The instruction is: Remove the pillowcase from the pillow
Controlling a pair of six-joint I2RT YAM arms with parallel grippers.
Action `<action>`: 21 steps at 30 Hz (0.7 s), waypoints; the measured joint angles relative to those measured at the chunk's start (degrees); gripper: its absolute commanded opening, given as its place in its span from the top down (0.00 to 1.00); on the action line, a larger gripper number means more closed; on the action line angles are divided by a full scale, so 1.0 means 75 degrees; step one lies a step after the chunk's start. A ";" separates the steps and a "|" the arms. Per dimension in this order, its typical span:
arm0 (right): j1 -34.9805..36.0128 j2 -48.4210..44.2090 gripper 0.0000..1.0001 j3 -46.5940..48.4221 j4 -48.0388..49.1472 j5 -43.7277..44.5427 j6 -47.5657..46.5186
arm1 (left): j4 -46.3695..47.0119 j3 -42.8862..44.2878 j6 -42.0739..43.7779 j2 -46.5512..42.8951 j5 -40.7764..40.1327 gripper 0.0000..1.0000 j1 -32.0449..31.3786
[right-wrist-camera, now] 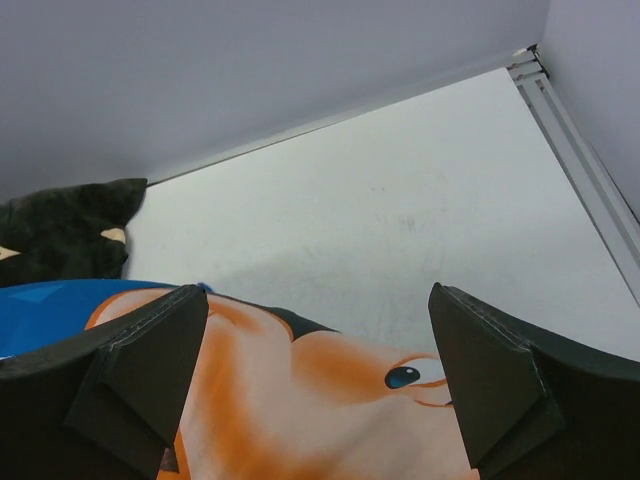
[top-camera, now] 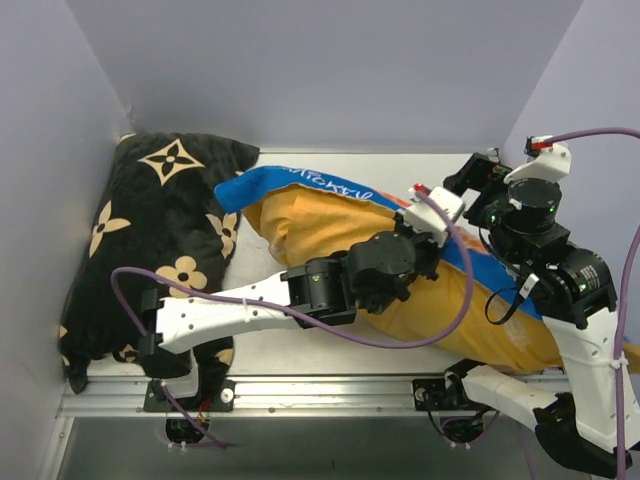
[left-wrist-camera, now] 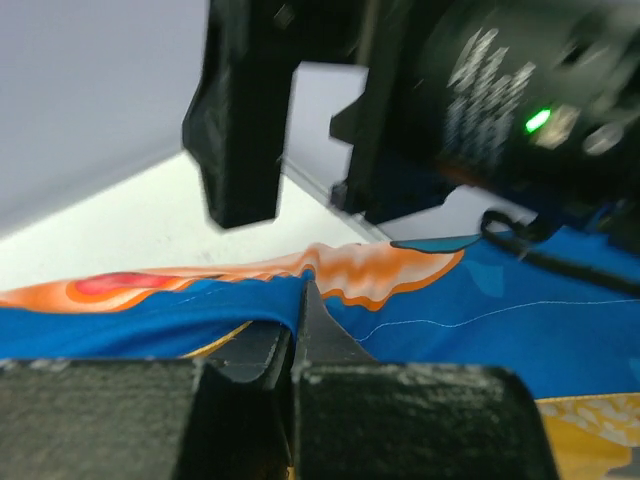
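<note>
The pillowcase [top-camera: 330, 225] is held up diagonally over the table, orange-yellow side up with a blue edge. No white pillow shows inside it. My left gripper [top-camera: 452, 232] reaches across to its far right part. In the left wrist view it [left-wrist-camera: 302, 295] is shut on a raised fold of the blue fabric [left-wrist-camera: 560, 320]. My right gripper [top-camera: 472, 178] hovers just beyond, its black body [left-wrist-camera: 240, 130] close above the pinched fold. In the right wrist view it [right-wrist-camera: 320, 350] is open and empty over the cartoon face print [right-wrist-camera: 300, 400].
A black cushion with tan flower motifs [top-camera: 160, 230] fills the left side against the wall, and shows in the right wrist view [right-wrist-camera: 60, 225]. White table surface [top-camera: 400, 168] lies behind the pillowcase. Grey walls close in on three sides. A metal rail [top-camera: 300, 390] runs along the front.
</note>
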 measured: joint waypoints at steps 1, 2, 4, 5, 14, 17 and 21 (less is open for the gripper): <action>0.0000 0.0023 0.00 0.0050 0.0000 0.0006 -0.0015 | -0.0154 0.0522 0.0172 0.0271 -0.0256 1.00 -0.0099; 0.0000 0.0067 0.00 0.0093 0.0003 0.0032 -0.0029 | -0.0385 0.1119 0.0277 0.0583 -0.0452 1.00 -0.0175; -0.0015 0.0175 0.00 0.0192 0.0003 0.0114 -0.0044 | -0.0679 0.2288 0.0364 0.1244 -0.0775 1.00 -0.0259; -0.0047 0.0236 0.00 0.0230 0.0006 0.0131 -0.0055 | -0.0804 0.2643 0.0326 0.1448 -0.0871 1.00 -0.0268; -0.2183 0.1810 0.01 0.0166 0.0221 -0.1288 0.0350 | -0.2734 0.2987 -0.1571 0.2087 -0.0615 1.00 0.1227; -0.2751 0.2707 0.01 0.0061 0.0370 -0.2037 0.0624 | -0.2865 0.2719 -0.2340 0.2302 0.0192 1.00 0.1883; -0.3118 0.3541 0.01 0.0052 0.0498 -0.2623 0.0831 | -0.2824 0.2681 -0.3069 0.2920 0.1253 1.00 0.2943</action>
